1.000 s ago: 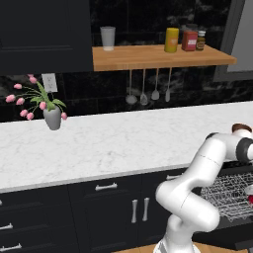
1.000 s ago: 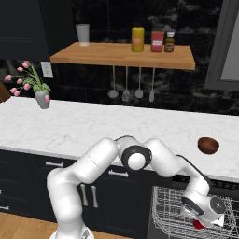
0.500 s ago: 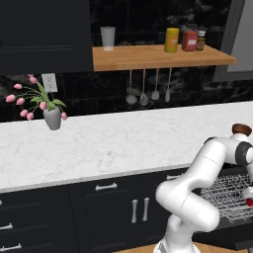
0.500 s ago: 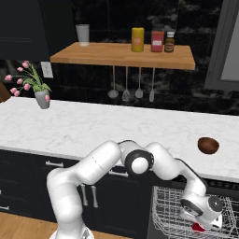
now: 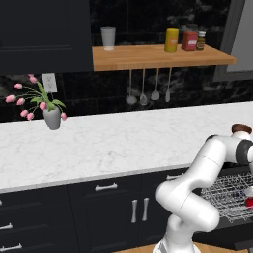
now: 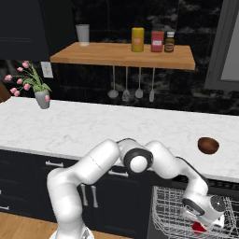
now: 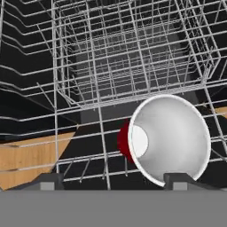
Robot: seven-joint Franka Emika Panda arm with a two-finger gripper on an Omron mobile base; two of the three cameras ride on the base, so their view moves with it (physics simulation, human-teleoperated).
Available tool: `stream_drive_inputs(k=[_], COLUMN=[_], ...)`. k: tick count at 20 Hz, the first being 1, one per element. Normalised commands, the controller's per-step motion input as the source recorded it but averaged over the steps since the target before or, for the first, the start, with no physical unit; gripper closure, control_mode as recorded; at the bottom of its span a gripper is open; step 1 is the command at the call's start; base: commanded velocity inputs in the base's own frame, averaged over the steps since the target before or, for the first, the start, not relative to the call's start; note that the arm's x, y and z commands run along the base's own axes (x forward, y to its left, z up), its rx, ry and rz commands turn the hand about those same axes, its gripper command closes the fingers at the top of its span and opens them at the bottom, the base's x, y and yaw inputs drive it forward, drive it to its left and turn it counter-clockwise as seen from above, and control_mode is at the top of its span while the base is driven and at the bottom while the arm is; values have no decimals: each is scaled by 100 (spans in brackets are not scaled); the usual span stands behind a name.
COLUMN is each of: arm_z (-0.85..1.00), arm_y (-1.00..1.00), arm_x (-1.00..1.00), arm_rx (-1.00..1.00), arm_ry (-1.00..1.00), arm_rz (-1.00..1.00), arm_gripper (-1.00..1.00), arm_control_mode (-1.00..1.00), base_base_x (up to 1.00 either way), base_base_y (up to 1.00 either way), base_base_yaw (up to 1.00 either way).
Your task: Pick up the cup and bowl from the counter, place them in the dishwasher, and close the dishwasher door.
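Note:
The cup [image 7: 170,139], red outside and white inside, lies on its side in the dishwasher's grey wire rack [image 7: 88,66], mouth toward the hand camera. My gripper [image 7: 115,179] stands open just above it, fingers spread wide, with the right fingertip [image 7: 181,179] in front of the cup's lower rim. From the right base view the hand hangs low over the pulled-out rack [image 6: 165,212], with the red cup [image 6: 200,227] beneath it. The brown bowl [image 6: 207,145] [image 5: 241,129] sits on the white counter [image 6: 116,126] above the dishwasher. The dishwasher door is folded down open beneath the rack.
A vase of pink flowers [image 5: 51,116] stands at the counter's left. A wooden shelf [image 5: 158,55] holds a glass and jars, with utensils hanging under it. Dark cabinets with silver handles [image 5: 106,187] sit left of the dishwasher. Wood floor shows through the rack [image 7: 31,155].
The jaws have gone from shut on the cup to wide open, letting it go in the rack. The arm has barely shifted.

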Motion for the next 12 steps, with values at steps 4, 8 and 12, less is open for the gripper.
stream_drive_inputs(k=[4,8,12], arm_z=[76,93,20], arm_y=[0,0,0], arm_x=[-17,-1,17], arm_rx=[-1,-4,-6], arm_ry=[-5,0,0], arm_rz=[0,0,0], arm_gripper=[-100,-100,-100], arm_control_mode=[-100,-100,-100], base_base_x=[0,0,0], base_base_y=[0,0,0], base_base_yaw=[0,0,0])
